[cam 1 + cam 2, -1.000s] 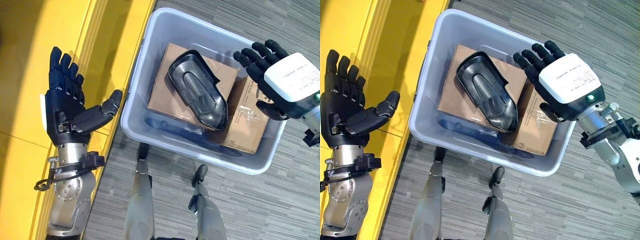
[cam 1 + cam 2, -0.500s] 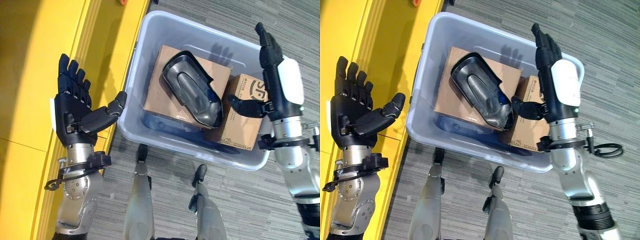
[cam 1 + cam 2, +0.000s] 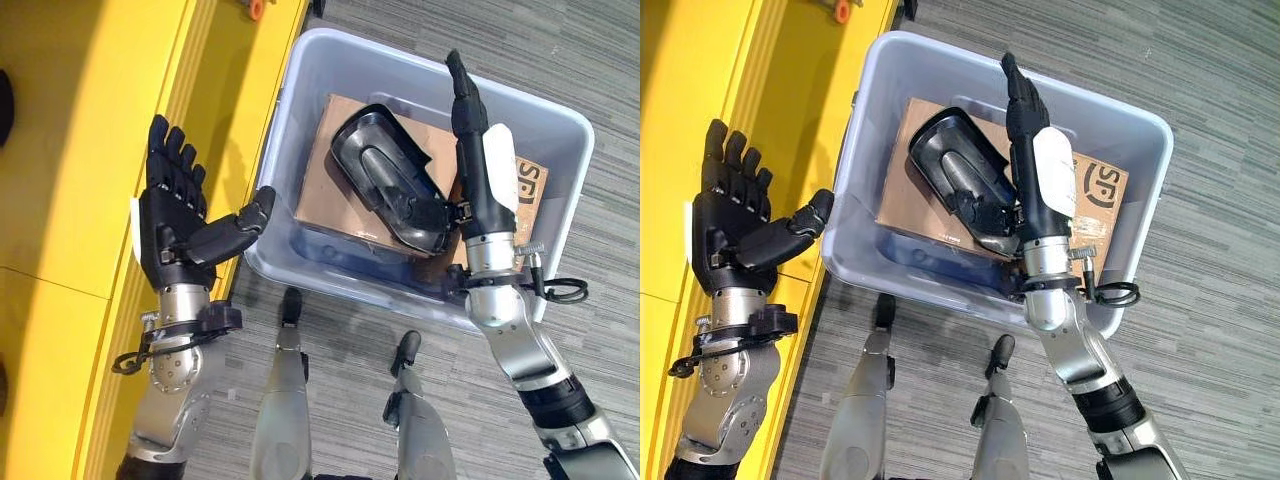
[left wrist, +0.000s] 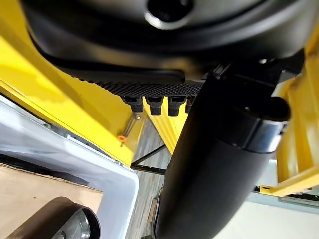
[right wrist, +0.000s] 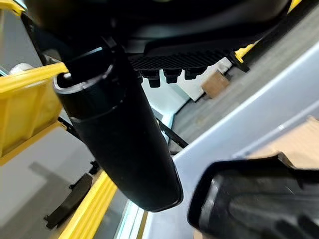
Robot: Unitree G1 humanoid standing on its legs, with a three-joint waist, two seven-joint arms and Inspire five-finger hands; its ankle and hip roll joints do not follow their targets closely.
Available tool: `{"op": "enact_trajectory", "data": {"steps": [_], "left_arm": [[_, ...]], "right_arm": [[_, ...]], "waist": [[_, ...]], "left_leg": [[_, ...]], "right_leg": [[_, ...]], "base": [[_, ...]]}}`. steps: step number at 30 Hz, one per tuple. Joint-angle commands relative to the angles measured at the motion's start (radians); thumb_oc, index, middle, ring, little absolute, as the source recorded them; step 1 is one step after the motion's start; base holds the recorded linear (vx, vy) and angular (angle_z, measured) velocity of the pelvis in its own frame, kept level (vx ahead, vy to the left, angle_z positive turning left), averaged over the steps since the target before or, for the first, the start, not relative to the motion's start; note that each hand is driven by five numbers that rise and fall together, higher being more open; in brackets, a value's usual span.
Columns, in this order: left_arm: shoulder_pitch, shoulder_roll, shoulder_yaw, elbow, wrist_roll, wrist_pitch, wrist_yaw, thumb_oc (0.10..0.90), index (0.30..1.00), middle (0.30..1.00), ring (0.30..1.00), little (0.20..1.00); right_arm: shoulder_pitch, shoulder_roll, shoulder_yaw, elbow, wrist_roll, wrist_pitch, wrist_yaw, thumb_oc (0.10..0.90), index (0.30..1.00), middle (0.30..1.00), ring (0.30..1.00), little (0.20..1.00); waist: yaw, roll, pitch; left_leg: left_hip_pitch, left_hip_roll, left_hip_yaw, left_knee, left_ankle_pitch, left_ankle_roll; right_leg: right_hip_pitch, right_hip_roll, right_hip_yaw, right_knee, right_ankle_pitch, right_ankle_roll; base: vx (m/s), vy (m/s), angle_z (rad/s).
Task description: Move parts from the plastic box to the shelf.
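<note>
Left eye view: a translucent grey plastic box [image 3: 560, 120] stands on the grey striped floor [image 3: 620, 60], its left wall close against the yellow shelf [image 3: 80, 120]. Inside the box a black moulded part [image 3: 385, 185] lies on top of a flat brown cardboard box [image 3: 325, 165]. A second cardboard box [image 3: 528, 180] with dark print sits at the right side of the plastic box, partly hidden by the right arm.

The right hand [image 3: 478, 165] stands edge-on inside the plastic box, just beside the right flank of the black part. Its fingers [image 3: 462, 85] are straight and held together, pointing toward the far wall, and its thumb reaches across toward the lower right end of the part; whether it touches the part cannot be told. The right wrist view shows the thumb [image 5: 124, 134] extended, with the rim of the black part [image 5: 254, 199] just past its tip and the grey wall of the plastic box [image 5: 239, 134] behind. Nothing is closed in this hand.

The left hand [image 3: 175, 225] is held up outside the plastic box, over the edge of the yellow shelf, palm facing the box, fingers spread and upright, thumb stretched toward the near left corner of the box. It holds nothing and stays apart from the black part, with the box wall between them. A small orange thing [image 3: 256, 8] lies on the shelf near the far left corner of the box.
</note>
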Motion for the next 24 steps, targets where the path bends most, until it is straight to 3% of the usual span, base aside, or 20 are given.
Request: {"op": "enact_trajectory", "data": {"steps": [1, 10, 24], "left_arm": [[-0.042, 0.013, 0.026, -0.089, 0.076, -0.098, 0.027, 0.900, 1.000, 1.000, 1.000, 1.000], [-0.066, 0.006, 0.005, -0.077, 0.077, -0.102, 0.028, 0.900, 1.000, 1.000, 1.000, 1.000], [-0.084, -0.001, -0.008, -0.061, 0.072, -0.102, 0.025, 0.900, 1.000, 1.000, 1.000, 1.000]], "right_arm": [[-0.102, 0.019, 0.029, -0.004, -0.095, -0.047, -0.084, 0.900, 1.000, 1.000, 1.000, 1.000], [-0.161, 0.047, 0.117, 0.124, -0.103, -0.030, -0.056, 0.900, 1.000, 1.000, 1.000, 1.000], [-0.188, 0.071, 0.162, 0.250, -0.082, -0.018, -0.023, 0.900, 1.000, 1.000, 1.000, 1.000]], "waist": [[-0.034, -0.002, -0.074], [-0.021, -0.001, -0.072], [-0.015, 0.010, -0.061]], "left_leg": [[-0.100, -0.013, -0.001, -0.004, 0.058, 0.006], [-0.094, -0.015, 0.005, -0.007, 0.060, 0.008], [-0.098, -0.019, 0.008, 0.000, 0.059, 0.011]], "right_leg": [[0.283, 0.069, 0.011, 0.000, -0.308, -0.067], [0.284, 0.066, 0.015, -0.001, -0.304, -0.064], [0.287, 0.063, 0.015, -0.001, -0.305, -0.064]], "base": [[-0.02, 0.038, -0.03], [0.00, 0.003, 0.00], [0.00, 0.000, 0.00]]}}
